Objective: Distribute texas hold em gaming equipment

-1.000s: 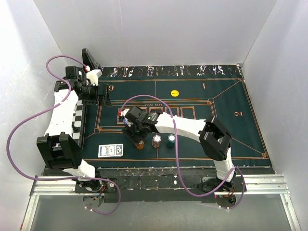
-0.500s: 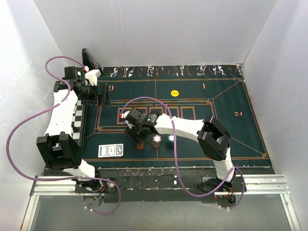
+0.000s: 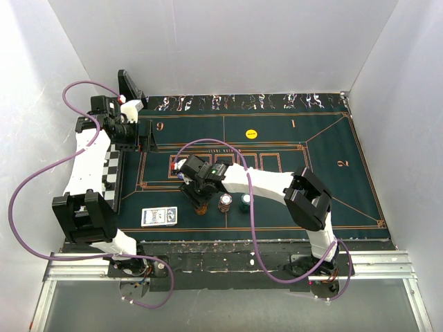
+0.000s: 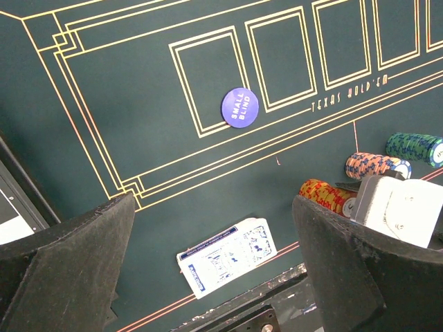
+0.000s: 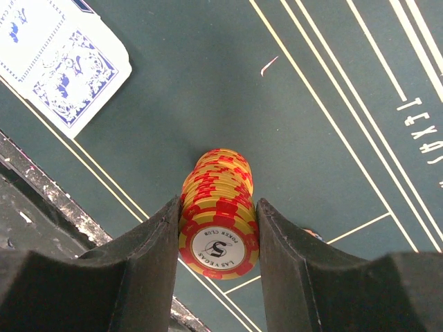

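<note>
A stack of orange-and-red chips [image 5: 220,181] stands on the green mat near its front edge. My right gripper [image 5: 218,202] is shut on it, one finger pressed against each side. In the top view the right gripper [image 3: 200,199] covers most of that stack [image 3: 201,207]. Just right of it stand a white-topped chip stack [image 3: 225,202] and a teal stack [image 3: 246,202]. The blue-backed deck of cards [image 3: 158,216] lies left of them. A blue disc [image 4: 240,107] and a yellow disc [image 3: 251,133] lie farther back. My left gripper [image 3: 136,126] hangs open and empty at the far left.
The black-and-white chequered board [image 3: 111,173] lies along the mat's left edge under the left arm. The green orange-lined mat [image 3: 311,166] covers the table up to the white walls. A dark rail [image 3: 228,247] runs along the near edge by the arm bases.
The right gripper's fingers have closed in from both sides onto the orange chip stack. The left arm has hardly moved.
</note>
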`<act>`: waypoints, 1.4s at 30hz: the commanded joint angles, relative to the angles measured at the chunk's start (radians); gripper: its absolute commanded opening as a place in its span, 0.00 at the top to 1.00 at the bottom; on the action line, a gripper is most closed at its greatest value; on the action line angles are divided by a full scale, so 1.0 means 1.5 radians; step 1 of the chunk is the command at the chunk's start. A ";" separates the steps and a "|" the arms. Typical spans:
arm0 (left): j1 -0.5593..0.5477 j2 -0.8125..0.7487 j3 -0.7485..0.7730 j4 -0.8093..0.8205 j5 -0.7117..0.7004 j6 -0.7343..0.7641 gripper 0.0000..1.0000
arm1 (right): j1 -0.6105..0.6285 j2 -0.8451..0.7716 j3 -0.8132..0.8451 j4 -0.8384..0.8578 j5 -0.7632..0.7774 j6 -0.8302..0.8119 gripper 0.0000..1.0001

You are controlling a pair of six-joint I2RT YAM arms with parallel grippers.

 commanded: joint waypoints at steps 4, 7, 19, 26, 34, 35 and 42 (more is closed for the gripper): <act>0.010 -0.031 0.014 0.000 0.018 0.007 0.02 | -0.003 -0.034 0.108 -0.022 0.032 -0.029 0.98; 0.014 -0.030 0.013 0.001 0.019 0.008 0.02 | -0.018 -0.019 0.153 -0.037 0.033 -0.033 0.99; 0.050 -0.013 0.017 0.000 0.037 0.011 0.02 | -0.098 0.142 0.329 -0.057 0.014 -0.015 0.99; 0.062 -0.004 0.015 -0.008 0.041 0.028 0.02 | -0.129 0.224 0.384 -0.045 0.015 0.012 0.99; 0.063 -0.003 0.010 -0.009 0.052 0.034 0.02 | -0.143 0.291 0.431 -0.027 0.015 0.038 0.99; 0.063 -0.002 0.011 -0.007 0.055 0.033 0.02 | -0.144 0.297 0.435 -0.025 0.019 0.039 0.99; 0.065 -0.003 -0.001 0.011 0.070 0.016 0.02 | -0.151 0.326 0.450 -0.012 0.024 0.051 0.73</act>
